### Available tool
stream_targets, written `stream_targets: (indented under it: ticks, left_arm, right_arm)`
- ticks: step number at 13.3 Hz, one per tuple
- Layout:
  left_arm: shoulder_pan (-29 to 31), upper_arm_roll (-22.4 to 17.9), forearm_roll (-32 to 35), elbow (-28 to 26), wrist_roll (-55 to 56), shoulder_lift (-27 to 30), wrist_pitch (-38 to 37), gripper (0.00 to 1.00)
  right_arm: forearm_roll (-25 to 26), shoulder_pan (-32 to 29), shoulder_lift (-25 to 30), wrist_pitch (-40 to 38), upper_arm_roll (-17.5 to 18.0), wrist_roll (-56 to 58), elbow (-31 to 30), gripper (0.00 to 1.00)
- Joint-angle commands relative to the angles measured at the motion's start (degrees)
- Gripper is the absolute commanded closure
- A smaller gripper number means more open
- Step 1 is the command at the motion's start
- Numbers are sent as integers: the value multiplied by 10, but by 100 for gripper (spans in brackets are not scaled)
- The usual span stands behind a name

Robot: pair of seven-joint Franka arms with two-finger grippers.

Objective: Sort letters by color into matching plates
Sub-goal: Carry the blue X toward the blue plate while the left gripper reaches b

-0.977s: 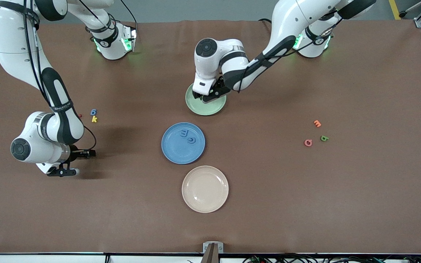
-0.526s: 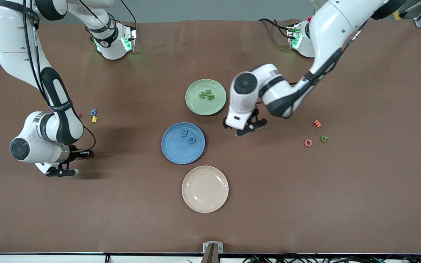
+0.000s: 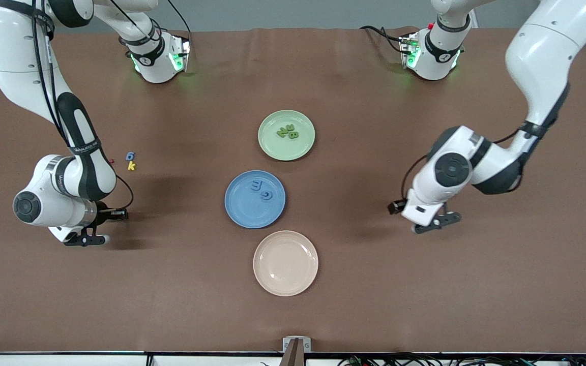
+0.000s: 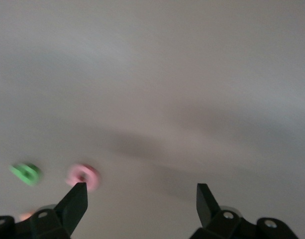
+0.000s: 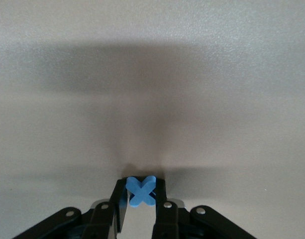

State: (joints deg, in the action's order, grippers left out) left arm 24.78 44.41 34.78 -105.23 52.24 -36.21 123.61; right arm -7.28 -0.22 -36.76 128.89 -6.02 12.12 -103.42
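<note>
1. The right gripper (image 5: 141, 199), low over the table's right-arm end, is clamped on a blue X letter (image 5: 141, 190); lift straight up.
2. Carry it over the blue plate (image 3: 237, 203).
3. The left gripper (image 4: 141, 201), jaws apart, hangs near a green letter (image 4: 25, 173).

The blue plate (image 3: 255, 199) sits mid-table with two blue letters (image 3: 262, 189) on it. Farther from the camera lies the green plate (image 3: 286, 135) — green letters (image 3: 288, 132) inside — and nearer, just beside the blue plate, a cream plate (image 3: 285, 263).
</note>
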Motion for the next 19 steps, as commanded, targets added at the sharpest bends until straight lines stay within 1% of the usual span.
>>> stream_targets:
  ticks: [1,3,4,6,8,10,13,16,18,19]
  left_arm:
    - [69,9,17,-19,-14,8,6,7]
    - [118,10,17,-31,-10,9,6,8]
    - [134,10,17,-39,-4,9,6,8]
    - [172,12,14,-52,23,10,6,10]
    - [175,20,13,-62,106,13,6,12]
    - [175,37,13,-76,184,16,5,12]
    - [177,37,13,-97,262,22,6,15]
    - [203,38,15,-132,282,40,16,17]
    - [221,39,15,-170,286,71,57,17]
    - [222,40,15,-189,306,83,83,20]
  right_arm:
    - [4,-6,5,7,7,4,-12,83]
    - [5,-5,10,0,7,2,-10,83]
    - [5,-4,14,-7,7,0,-9,83]
    - [7,-2,31,-40,7,0,1,83]
    - [9,6,50,-59,7,-9,2,83]
    - [10,26,61,-79,7,-46,2,83]
    - [10,70,75,-102,7,-119,2,83]
    - [10,128,76,-111,9,-213,16,83]
    - [10,162,74,-111,9,-273,30,83]
    - [10,174,73,-111,10,-294,36,83]
